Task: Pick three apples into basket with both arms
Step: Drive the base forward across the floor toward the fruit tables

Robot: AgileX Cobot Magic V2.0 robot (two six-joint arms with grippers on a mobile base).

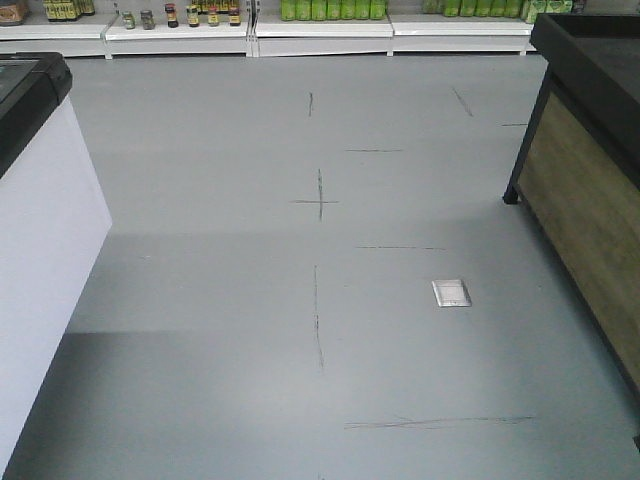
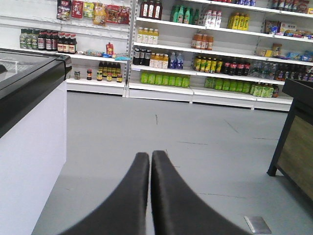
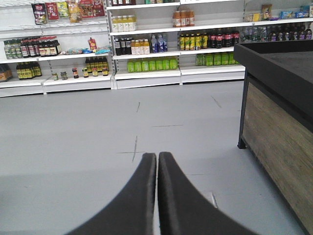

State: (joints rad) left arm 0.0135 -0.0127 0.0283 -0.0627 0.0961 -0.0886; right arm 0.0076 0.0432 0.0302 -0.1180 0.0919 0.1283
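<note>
Freezer (image 1: 40,250) cropped left; wooden counter (image 1: 590,220) cropped right; bottle labels (image 2: 210,63) too small.

The front camera is looking down at the grey floor (image 1: 200,300), catching only the lowest shelves (image 1: 320,30) along its top edge. Each wrist camera is sitting lower, just behind the left gripper (image 2: 150,156) and the right gripper (image 3: 157,157), facing level along pressed-together jaws toward those shelves. All three are sharing the floor, the shelves and the wooden stand (image 1: 590,220) at right; the white freezer (image 1: 40,250) is showing at left in only two.
</note>
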